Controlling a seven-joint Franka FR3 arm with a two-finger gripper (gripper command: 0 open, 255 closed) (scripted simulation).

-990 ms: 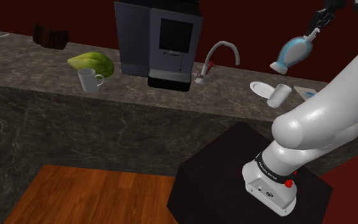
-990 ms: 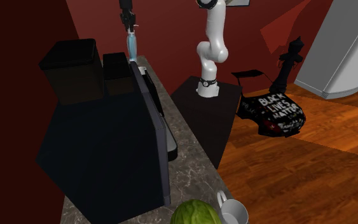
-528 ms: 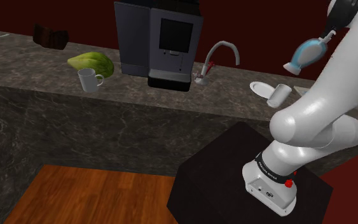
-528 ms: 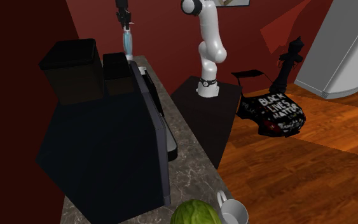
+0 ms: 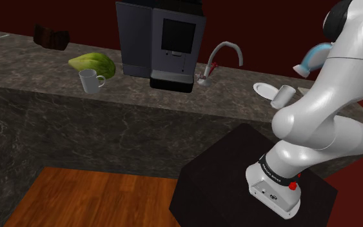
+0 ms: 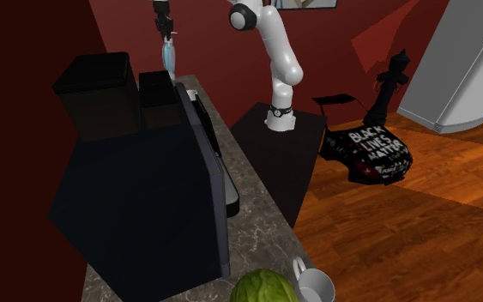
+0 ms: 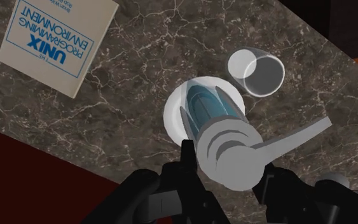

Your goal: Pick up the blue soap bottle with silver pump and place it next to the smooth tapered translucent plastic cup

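Above the marbled dark stone counter (image 5: pixel 173 98), the gripper (image 7: pixel 228 167) clasps the blue soap bottle (image 7: pixel 209 109) by its silver pump neck, one black finger on each side. The bottle hangs clear of the surface, body downward. In the wrist view it hangs over a white plate (image 7: pixel 171 116), with the translucent cup (image 7: pixel 257 72) upright just beside that plate. In the shoulder view the cup (image 5: pixel 282 96) stands at four o'clock of the plate (image 5: pixel 261 88), and the bottle (image 5: pixel 312 58) floats at one o'clock of the cup. A Unix programming book (image 7: pixel 60 41) lies nearby. A white mug (image 5: pixel 91 80) stands at six o'clock of a green cabbage (image 5: pixel 93 63), beside a dark coffee machine (image 5: pixel 160 42). Red walls and a wood floor (image 5: pixel 89 197) surround it. Since half a second ago the bottle has slipped partly behind the white arm (image 5: pixel 341 71).
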